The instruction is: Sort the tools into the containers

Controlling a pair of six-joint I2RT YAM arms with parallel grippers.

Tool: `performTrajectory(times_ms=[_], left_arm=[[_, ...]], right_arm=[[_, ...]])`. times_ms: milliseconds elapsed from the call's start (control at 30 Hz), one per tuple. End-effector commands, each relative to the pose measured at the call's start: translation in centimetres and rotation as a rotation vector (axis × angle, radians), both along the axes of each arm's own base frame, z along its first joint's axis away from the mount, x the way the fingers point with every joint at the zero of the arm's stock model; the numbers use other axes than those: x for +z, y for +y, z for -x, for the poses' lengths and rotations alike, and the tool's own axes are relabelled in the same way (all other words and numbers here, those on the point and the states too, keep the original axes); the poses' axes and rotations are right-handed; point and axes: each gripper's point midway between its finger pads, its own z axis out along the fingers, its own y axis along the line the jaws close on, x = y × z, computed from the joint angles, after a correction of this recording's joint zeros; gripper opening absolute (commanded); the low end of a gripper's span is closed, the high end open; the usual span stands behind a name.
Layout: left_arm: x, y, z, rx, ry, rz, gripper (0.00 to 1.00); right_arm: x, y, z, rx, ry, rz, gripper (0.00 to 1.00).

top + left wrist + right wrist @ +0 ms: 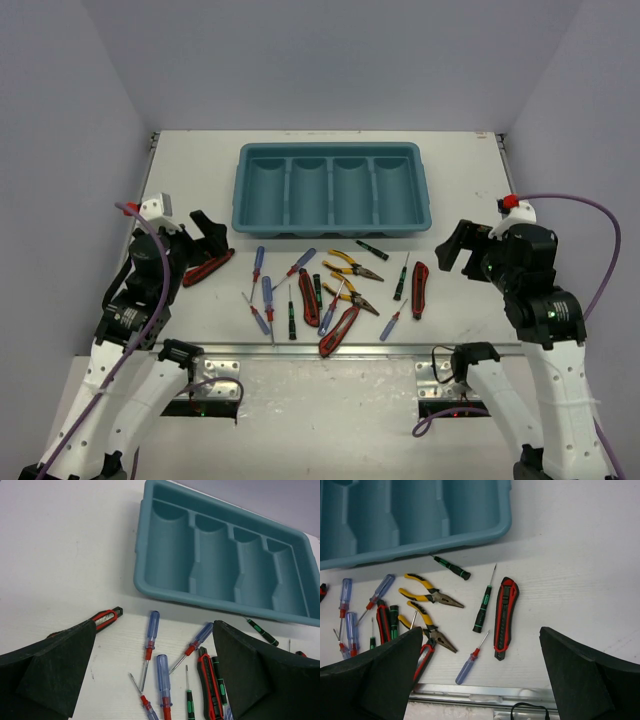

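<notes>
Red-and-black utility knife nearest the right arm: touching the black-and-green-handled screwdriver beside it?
Apart: right wrist view shows bare table between the red-and-black utility knife and the black-and-green-handled screwdriver.

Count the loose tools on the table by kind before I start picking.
Blue-handled screwdrivers: 6
Green-handled screwdrivers: 4
Utility knives: 4
Pliers: 2
Total: 16
</notes>
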Motion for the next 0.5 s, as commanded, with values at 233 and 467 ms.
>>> performTrajectory(times_ms=[233,467], left_arm=[[1.1,-0.9,-0.4,-0.035,-0.051,0.019,1.0],[1.0,-1.0,-0.5,-0.039,-0.046,0.019,1.0]], right_arm=[[-1.9,1.0,-1.5,0.011,0.025,-0.051,0.99],[-8.2,0.2,-2.7,-0.054,0.286,-0.013,0.99]])
